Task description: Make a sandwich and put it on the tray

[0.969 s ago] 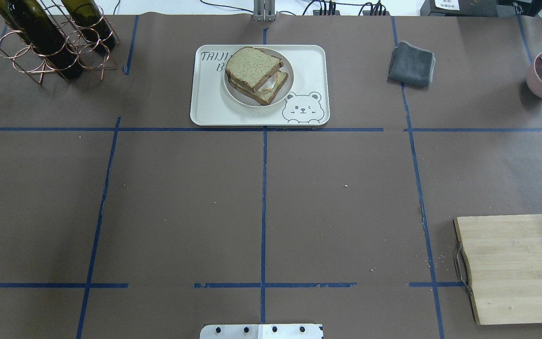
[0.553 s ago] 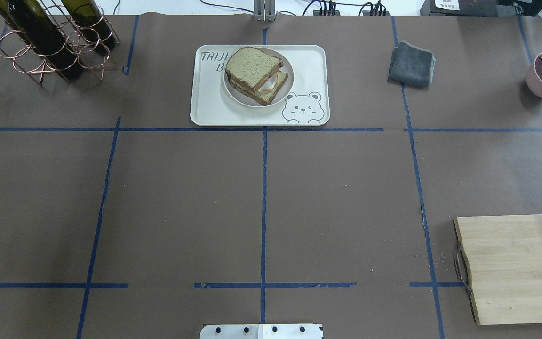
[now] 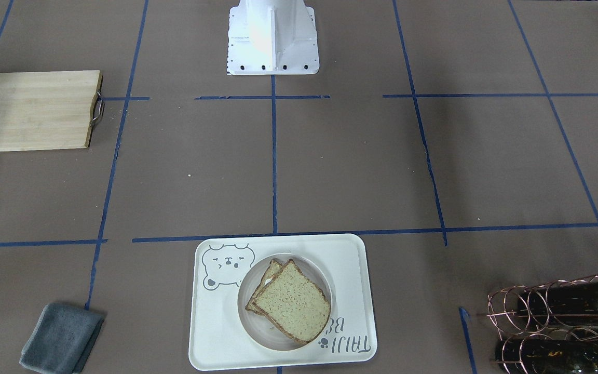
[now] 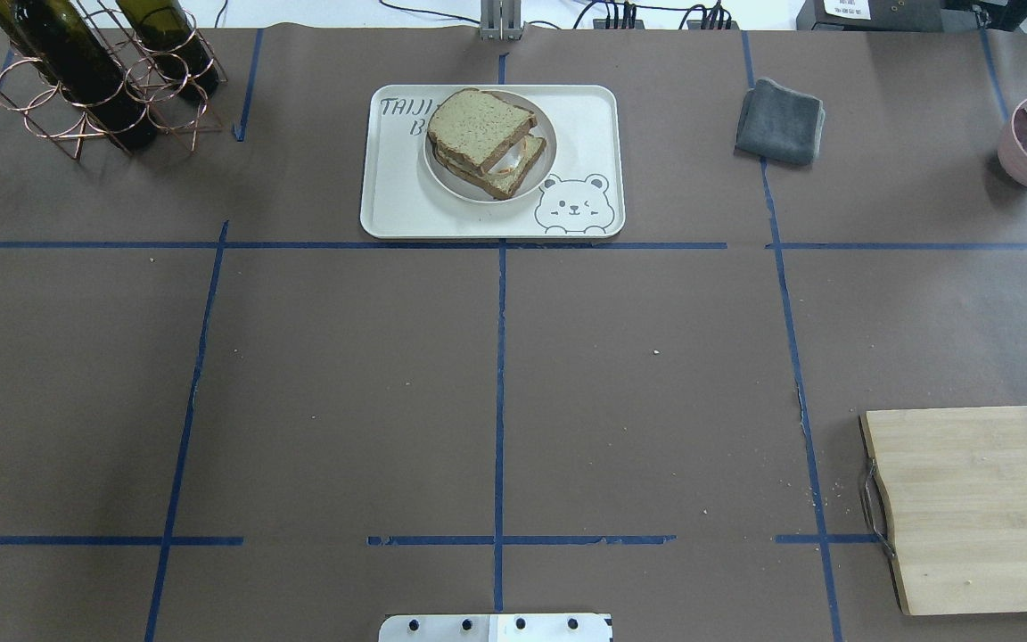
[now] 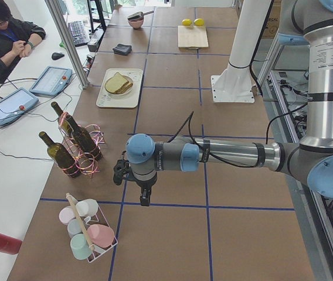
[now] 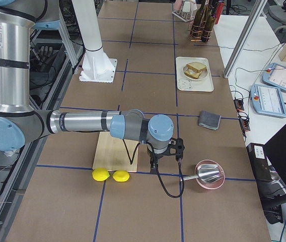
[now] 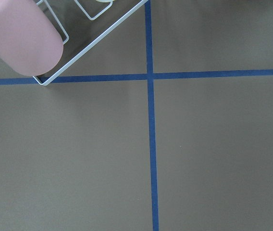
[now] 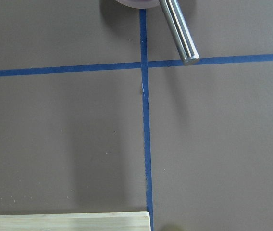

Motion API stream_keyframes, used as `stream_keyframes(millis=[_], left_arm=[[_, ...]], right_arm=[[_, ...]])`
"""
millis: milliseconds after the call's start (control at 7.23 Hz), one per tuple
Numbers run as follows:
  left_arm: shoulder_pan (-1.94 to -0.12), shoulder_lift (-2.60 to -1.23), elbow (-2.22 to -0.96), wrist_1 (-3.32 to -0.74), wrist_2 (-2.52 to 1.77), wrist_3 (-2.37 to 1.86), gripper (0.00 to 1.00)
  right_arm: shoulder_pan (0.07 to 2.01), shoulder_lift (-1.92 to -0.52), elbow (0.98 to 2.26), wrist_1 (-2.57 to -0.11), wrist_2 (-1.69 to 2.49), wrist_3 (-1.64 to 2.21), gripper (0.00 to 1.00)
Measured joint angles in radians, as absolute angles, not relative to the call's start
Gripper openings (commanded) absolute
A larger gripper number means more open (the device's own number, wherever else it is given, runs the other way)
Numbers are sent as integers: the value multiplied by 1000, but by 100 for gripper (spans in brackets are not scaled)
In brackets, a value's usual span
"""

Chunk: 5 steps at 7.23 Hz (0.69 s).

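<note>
Currently sandwich point(image 4: 482, 125) on tray point(image 4: 398, 198), well apart from left gripper point(image 5: 145, 199) and right gripper point(image 6: 153, 164), cannot tell if either is closed.

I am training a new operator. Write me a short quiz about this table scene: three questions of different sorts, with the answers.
1. True or false: the sandwich lies on a plate that stands on the tray.
2. In the overhead view, where is the cutting board? A. lower right B. upper left C. centre
3. Fill in: the folded cloth is ___ in colour.
Key: 1 true; 2 A; 3 grey.
</note>
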State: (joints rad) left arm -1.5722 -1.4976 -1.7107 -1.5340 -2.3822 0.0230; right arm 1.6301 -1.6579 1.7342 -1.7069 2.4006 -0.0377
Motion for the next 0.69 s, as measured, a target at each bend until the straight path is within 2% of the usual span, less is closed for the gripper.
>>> stream_keyframes(millis=[692], left_arm=[[-1572, -1497, -1709, -1534, -2382, 23, 100]], right_arm=[[1637, -1674, 1726, -1658, 2394, -35, 100]])
